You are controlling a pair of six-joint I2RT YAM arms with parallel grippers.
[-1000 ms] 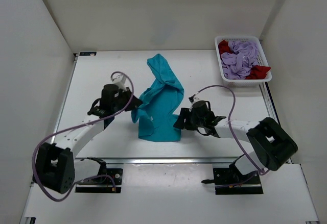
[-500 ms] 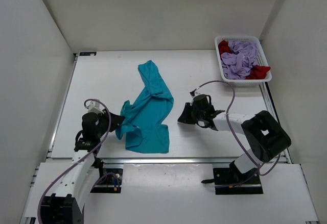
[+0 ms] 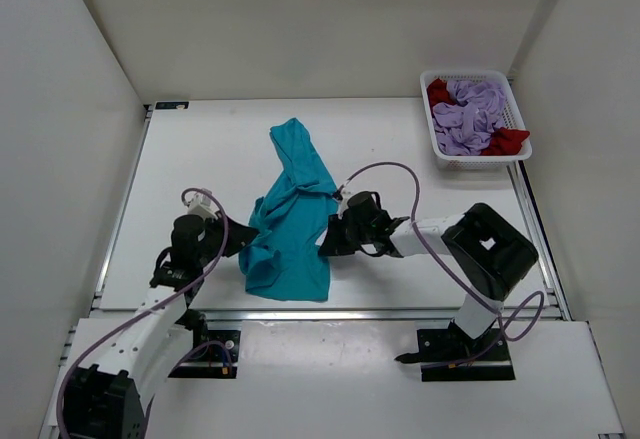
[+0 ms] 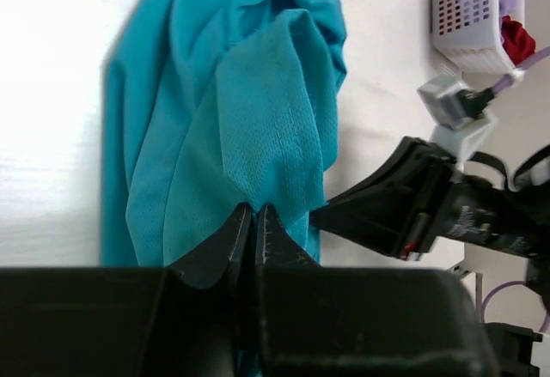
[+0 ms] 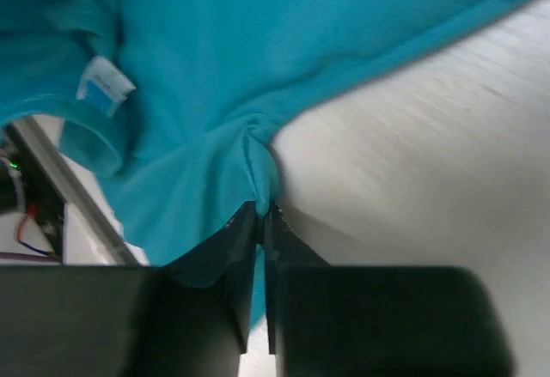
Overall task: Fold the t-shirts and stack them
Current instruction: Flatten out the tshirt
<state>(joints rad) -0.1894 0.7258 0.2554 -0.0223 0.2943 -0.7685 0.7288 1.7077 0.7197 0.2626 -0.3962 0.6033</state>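
Teal fine-mesh t-shirt (image 3: 290, 249), long, crumpled

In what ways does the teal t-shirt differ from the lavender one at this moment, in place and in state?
The teal t-shirt lies drawn out long on the table; the lavender t-shirt sits bunched in the white basket. The left gripper and the right gripper each pinch the teal t-shirt; no gripper touches the lavender t-shirt. Both are crumpled, and neither is folded.

No readable text — tag (image 5: 105, 85) on teal shirt (image 5: 284, 42) blurred.
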